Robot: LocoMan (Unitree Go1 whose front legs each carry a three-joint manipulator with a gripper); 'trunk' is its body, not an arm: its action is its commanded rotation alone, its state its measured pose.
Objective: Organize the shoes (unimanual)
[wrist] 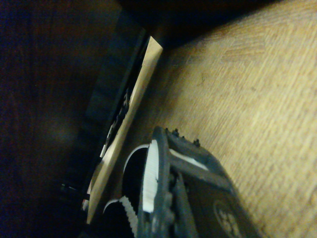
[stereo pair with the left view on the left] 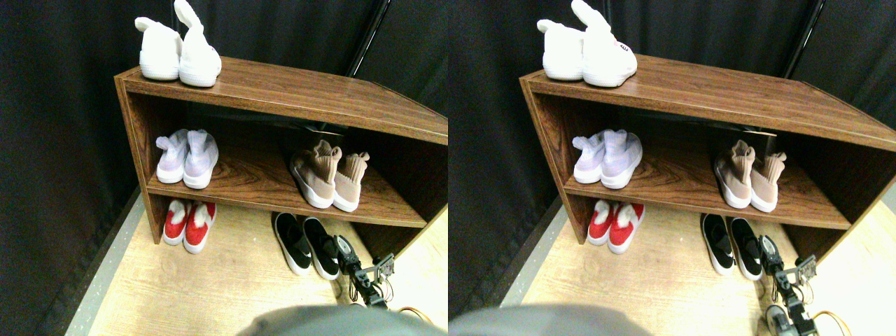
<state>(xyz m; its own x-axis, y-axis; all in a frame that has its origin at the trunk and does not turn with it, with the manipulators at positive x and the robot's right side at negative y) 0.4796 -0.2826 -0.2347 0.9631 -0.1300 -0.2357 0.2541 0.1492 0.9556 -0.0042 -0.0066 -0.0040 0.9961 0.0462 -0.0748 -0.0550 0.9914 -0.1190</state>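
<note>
**Bright, sharp stereo view; dim, soft wrist view**

The stereo pair is evenly lit from above. Soft sheen is seen on the shelf top point(stereo pair with the left view on the left: 294, 87). The white slippers point(stereo pair with the left view on the left: 178, 52) are nearly blown out. Deep shadow is cast under each shelf board, and the black curtain point(stereo pair with the left view on the left: 56, 140) is rendered almost featureless. Straight edges are bowed by wide-angle distortion. The wrist view is dim, grainy and tilted; the jaw frame point(wrist: 183, 198) is blurred and one side is lost in darkness.

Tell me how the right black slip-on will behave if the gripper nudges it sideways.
The right black slip-on sits low and flat-soled, so it will probably slide rather than tip. It lies against its partner, so both may shift together.
</note>
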